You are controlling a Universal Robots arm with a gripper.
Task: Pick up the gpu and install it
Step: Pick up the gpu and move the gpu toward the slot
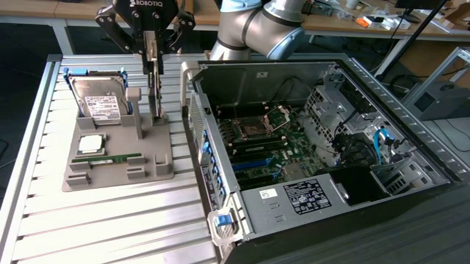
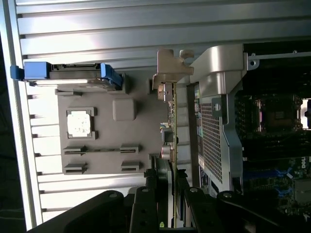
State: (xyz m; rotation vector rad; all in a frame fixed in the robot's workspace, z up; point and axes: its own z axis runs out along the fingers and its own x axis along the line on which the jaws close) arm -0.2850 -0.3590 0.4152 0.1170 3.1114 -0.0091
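Observation:
The gpu (image 1: 154,91) is a thin card standing on edge, upright above the right side of the grey holder (image 1: 118,176). My gripper (image 1: 151,48) is shut on its top edge from above. I cannot tell whether the card's lower edge still touches the holder. In the wrist view the gpu (image 2: 174,131) appears edge-on, its silver bracket (image 2: 167,73) at the far end, running between my gripper (image 2: 173,194) fingers. The open computer case (image 1: 316,143) lies at the exterior view's right of the holder, with its motherboard (image 1: 261,146) exposed.
On the holder sit a silver hard drive (image 1: 99,102) in a blue frame, a processor chip (image 1: 91,144) and a green memory stick (image 1: 110,159). The case's perforated rear wall (image 2: 214,141) lies close beside the card. The slatted aluminium table (image 1: 110,225) spreads around.

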